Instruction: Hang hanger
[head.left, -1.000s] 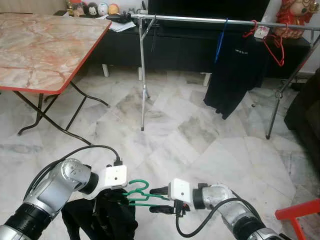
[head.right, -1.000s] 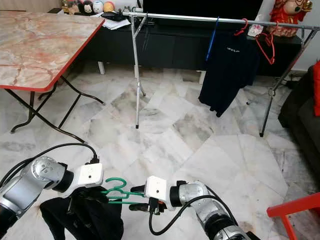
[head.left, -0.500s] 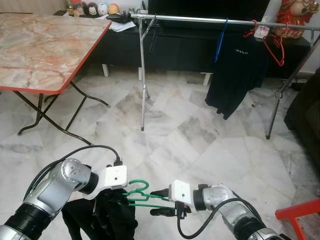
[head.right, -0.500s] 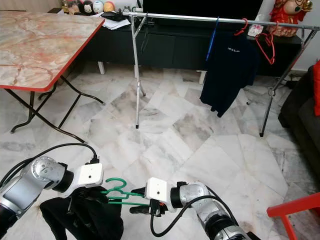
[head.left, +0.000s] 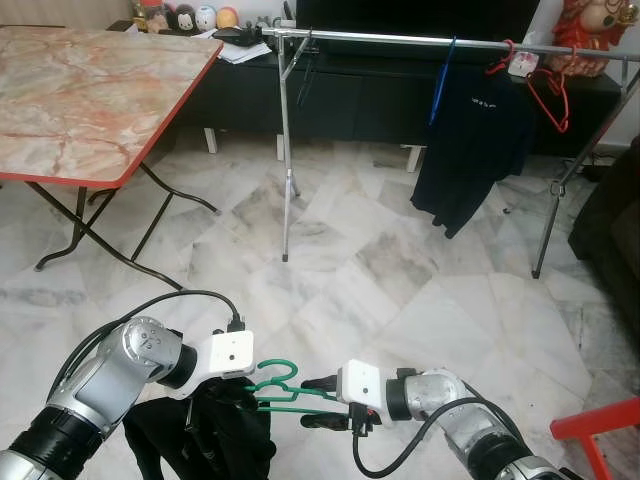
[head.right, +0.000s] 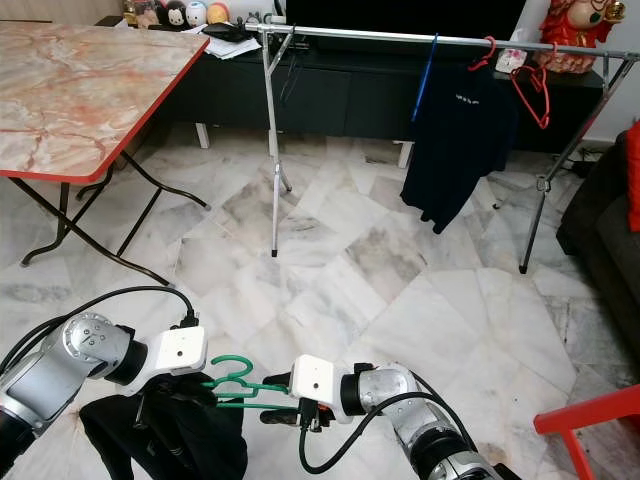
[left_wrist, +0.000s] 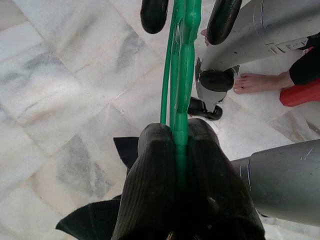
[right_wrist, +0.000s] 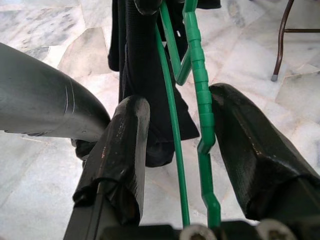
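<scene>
Low in the left eye view, at about 6 o'clock, the green hanger (head.left: 283, 389) lies level between the two arms above the marble floor (head.left: 400, 290). The left claw (head.left: 243, 392) pinches its near end, with a black garment (head.left: 200, 435) drooping beneath. The right claw (head.left: 318, 402) reaches in from 5 o'clock, its fingers parted around the hanger's other end. At 12 o'clock stands a metal clothes rail (head.left: 400, 40) carrying a black shirt (head.left: 468, 150) on a red hanger, with a blue hanger (head.left: 440, 85) beside it and another red one (head.left: 545, 85) toward 2 o'clock. A marble-topped table (head.left: 90, 90) with a red rim sits at 10 o'clock.

From the right eye view, the layout matches, with a red chair (head.right: 590, 415) edge at 4 o'clock.

Along the left wrist view, two black fingers (left_wrist: 152, 185) are closed tight on the green wire, and a person's bare foot (left_wrist: 255, 82) rests on the tiles beyond.

Along the right wrist view, the fingers (right_wrist: 122, 150) stand wide apart, the green bars running between them; I cannot tell whether either one touches a pad.
</scene>
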